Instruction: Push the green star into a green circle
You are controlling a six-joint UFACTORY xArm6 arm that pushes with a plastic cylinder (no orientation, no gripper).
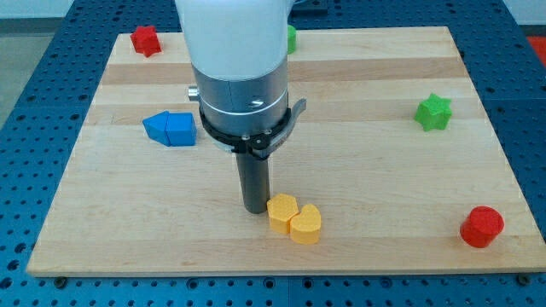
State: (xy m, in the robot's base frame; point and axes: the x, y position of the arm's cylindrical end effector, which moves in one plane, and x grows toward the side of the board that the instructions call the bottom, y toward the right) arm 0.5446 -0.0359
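The green star (433,112) lies near the view's right edge of the wooden board (358,170). A green block (291,38), probably the green circle, shows only as a sliver behind the arm at the view's top. My tip (253,208) stands low in the middle of the board, just left of two yellow blocks (294,218) and touching or nearly touching them. It is far left of and below the green star.
A red star (146,40) sits at the view's top left. Two blue blocks (171,129) lie together at the left. A red round block (482,227) sits at the bottom right. The arm's white and silver body (239,77) hides part of the board's top middle.
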